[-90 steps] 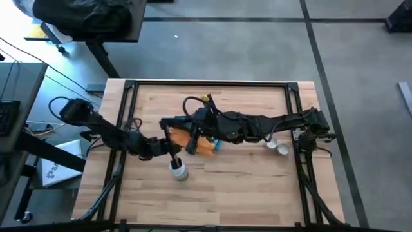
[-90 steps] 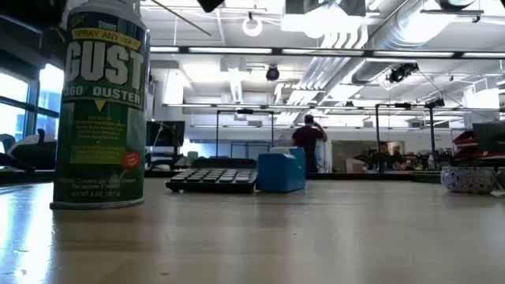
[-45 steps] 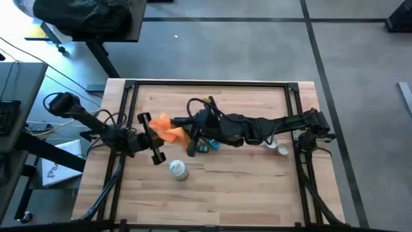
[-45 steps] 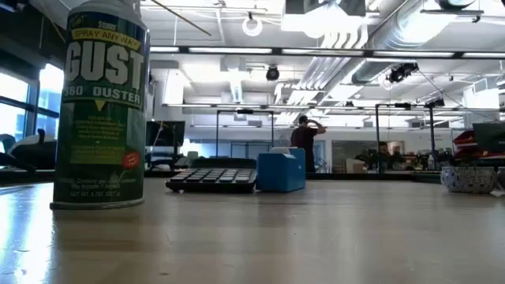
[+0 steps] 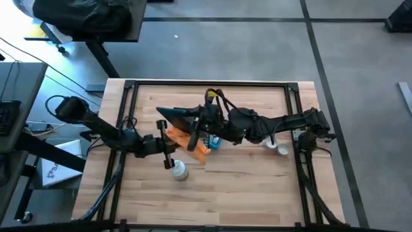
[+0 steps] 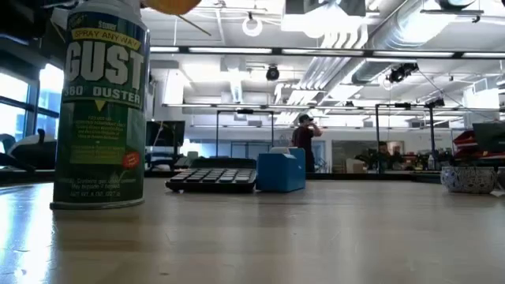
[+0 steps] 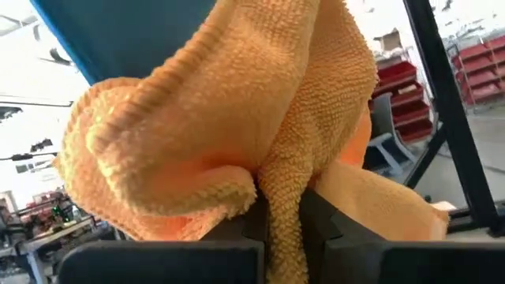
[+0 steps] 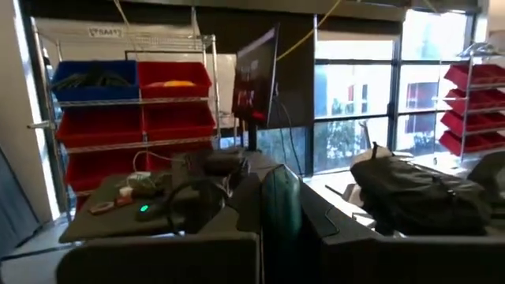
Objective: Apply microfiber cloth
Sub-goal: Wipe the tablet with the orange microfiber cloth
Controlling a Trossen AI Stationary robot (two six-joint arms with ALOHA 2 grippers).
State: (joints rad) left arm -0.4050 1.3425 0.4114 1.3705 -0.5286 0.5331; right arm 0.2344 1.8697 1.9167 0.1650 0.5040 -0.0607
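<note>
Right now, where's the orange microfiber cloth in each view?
High view: bright orange microfiber cloth at table centre, between the left gripper and the right gripper.
Low view: an orange sliver at the top edge, above the green duster can.
Left wrist view: fills the picture, pinched by the gripper.
Right wrist view: not in it.
Shared landmark: the duster can.

Orange microfiber cloth (image 5: 188, 140) held up, crumpled.
The nubby bright-orange fabric (image 7: 237, 126) is pinched in a bunched fold between the left hand's (image 7: 282, 229) fingers, draping loosely over them, lifted above the worktop near its middle.
</note>
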